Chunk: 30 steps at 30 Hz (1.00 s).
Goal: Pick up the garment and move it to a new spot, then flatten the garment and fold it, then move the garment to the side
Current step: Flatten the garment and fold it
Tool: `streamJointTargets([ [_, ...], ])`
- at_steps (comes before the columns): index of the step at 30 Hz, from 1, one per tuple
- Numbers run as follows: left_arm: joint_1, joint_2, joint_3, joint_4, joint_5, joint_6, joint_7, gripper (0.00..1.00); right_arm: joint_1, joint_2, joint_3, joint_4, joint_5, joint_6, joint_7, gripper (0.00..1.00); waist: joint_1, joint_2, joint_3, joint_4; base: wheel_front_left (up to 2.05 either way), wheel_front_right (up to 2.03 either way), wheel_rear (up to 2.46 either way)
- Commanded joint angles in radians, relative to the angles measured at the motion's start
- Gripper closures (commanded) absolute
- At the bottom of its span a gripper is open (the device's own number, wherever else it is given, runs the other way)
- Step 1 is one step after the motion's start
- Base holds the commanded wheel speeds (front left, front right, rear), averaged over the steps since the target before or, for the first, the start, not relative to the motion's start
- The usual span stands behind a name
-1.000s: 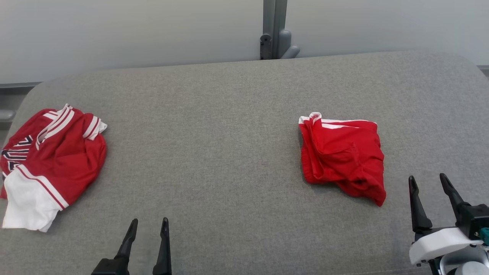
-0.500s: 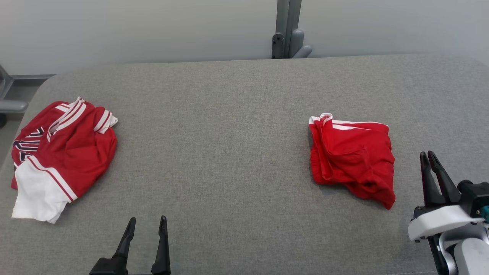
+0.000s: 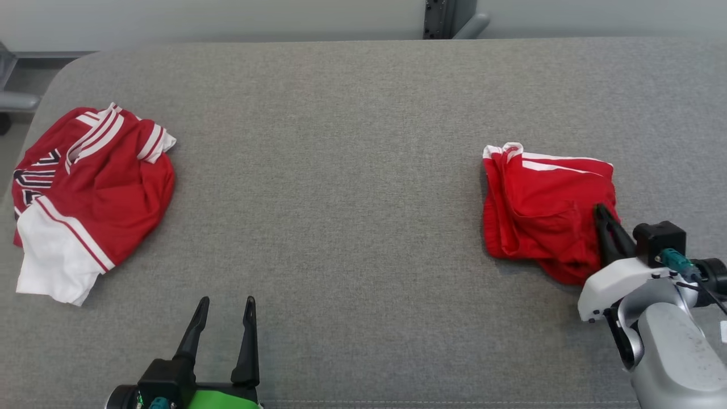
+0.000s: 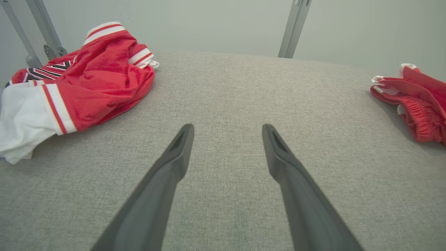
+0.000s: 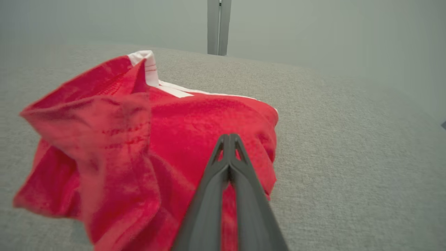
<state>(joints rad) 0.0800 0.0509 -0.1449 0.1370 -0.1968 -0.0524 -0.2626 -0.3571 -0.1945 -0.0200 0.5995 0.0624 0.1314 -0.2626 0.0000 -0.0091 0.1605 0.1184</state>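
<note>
The red shorts (image 3: 542, 210) lie bunched on the right part of the grey table (image 3: 341, 199). The bundle is nearly as deep as it is wide, so no clear long axis shows. Its white-striped edge runs left to right along the far side, and the gathered waistband faces left, toward the middle of the table.

The right gripper (image 3: 600, 209) has its fingers pressed together, tips over the near right part of the shorts. In the right wrist view they (image 5: 229, 136) stand against the red cloth (image 5: 139, 139), but I cannot tell if any fabric is caught between them. The left gripper (image 3: 226, 301) is spread above bare table near the front edge.

A wide bare stretch separates the shorts from a red and white jersey (image 3: 102, 187) at the far left. The shorts sit well back from the far edge. The table's right edge is cut off, and the right arm hides the shorts' near right corner.
</note>
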Motion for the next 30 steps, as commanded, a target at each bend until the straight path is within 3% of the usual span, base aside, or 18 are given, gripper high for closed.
streamJointTargets([
  [1,-0.016,0.0,0.0,0.003,0.0,0.002,-0.003,0.0,-0.018,0.004,0.014,0.025,-0.001,-0.002,-0.003,1.0,0.0,0.0091,0.02,0.029,0.0,0.0,0.0],
  [16,-0.016,0.0,-0.02,0.007,-0.03,0.02,-0.003,0.0,-0.041,0.047,0.238,0.124,0.047,-0.001,-0.003,1.0,0.0,0.0091,0.004,0.092,0.0,0.0,0.0],
  [30,0.019,0.001,-0.014,0.0,-0.043,0.034,-0.003,0.0,-0.002,0.043,0.262,0.017,0.071,-0.001,-0.003,1.0,0.0,0.0091,-0.044,0.064,0.0,0.0,0.0],
])
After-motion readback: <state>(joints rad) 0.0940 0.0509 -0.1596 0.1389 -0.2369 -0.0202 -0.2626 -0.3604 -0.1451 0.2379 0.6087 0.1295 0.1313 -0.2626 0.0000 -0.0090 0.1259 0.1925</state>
